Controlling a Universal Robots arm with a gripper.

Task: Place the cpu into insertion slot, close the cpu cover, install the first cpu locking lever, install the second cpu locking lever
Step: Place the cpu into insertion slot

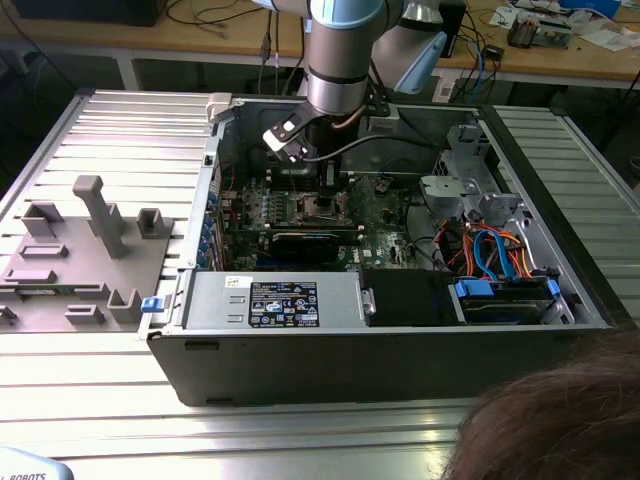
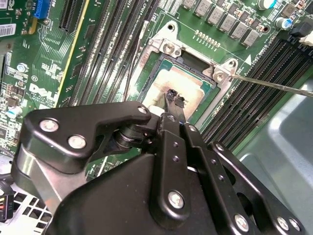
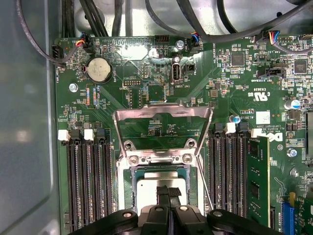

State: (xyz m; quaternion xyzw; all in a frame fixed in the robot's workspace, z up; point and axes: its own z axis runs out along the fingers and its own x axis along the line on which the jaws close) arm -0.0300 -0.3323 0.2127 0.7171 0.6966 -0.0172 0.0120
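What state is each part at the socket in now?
cpu: seated in the insertion slot.
cpu cover: open, swung back off the slot.
locking lever: unlatched, standing free beside the slot.
gripper: fingers shut, tips at the cpu's top.

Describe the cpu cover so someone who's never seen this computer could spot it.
On the green motherboard, look between the two banks of black memory slots. The cpu cover is the silvery frame plate hinged open beside the seated cpu, green board showing through its cut-out centre.
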